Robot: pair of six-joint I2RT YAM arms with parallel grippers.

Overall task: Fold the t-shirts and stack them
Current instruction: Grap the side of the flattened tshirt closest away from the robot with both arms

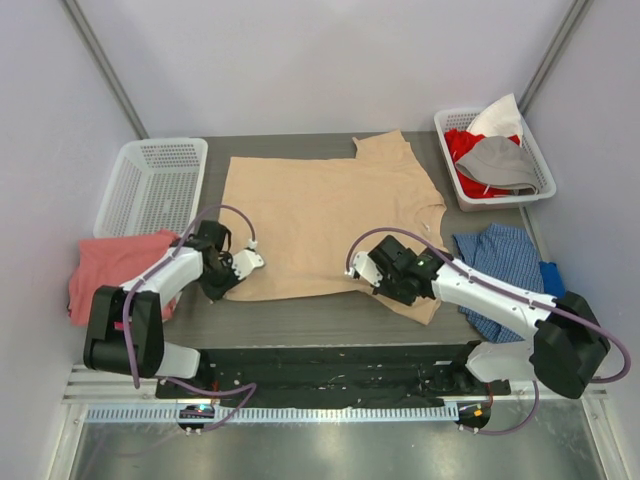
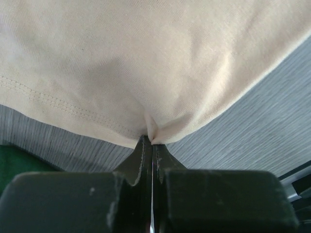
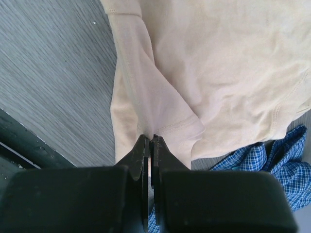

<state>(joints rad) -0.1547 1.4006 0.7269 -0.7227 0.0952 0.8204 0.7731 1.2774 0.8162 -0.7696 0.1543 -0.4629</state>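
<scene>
Two t-shirts are in view. The salmon-pink t-shirt (image 1: pixel 112 272) lies crumpled off the left edge of the tan t-shirt (image 1: pixel 330 215), just apart from it. Of the two white baskets, the left basket (image 1: pixel 150 190) stands beyond the pink one, left of the tan t-shirt's far-left corner.

The tan t-shirt is spread nearly flat on the grey surface (image 1: pixel 320 322), in the middle of it, one sleeve at the far edge and the other at its near-right.

There are two pincers, one at each near corner of the tan t-shirt. The left pincer (image 2: pixel 151 141) is at the near-left corner. Its jaws are pressed together on the hem, and the cloth puckers into a small fold right at the tips. The right pincer (image 3: pixel 149 141) is at the near-right part of the tan t-shirt, by the sleeve. Its jaws are likewise closed tight, and a ridge of tan cloth next to the sleeve hem runs down into them.

Right of the tan t-shirt, a little apart from its sleeve, lies one blue checked shirt (image 1: pixel 497 258), rumpled. Beyond that, right of the tan t-shirt's far-right corner, the right basket (image 1: pixel 500 202) holds three bunched cloths: one red, one grey, one white
</scene>
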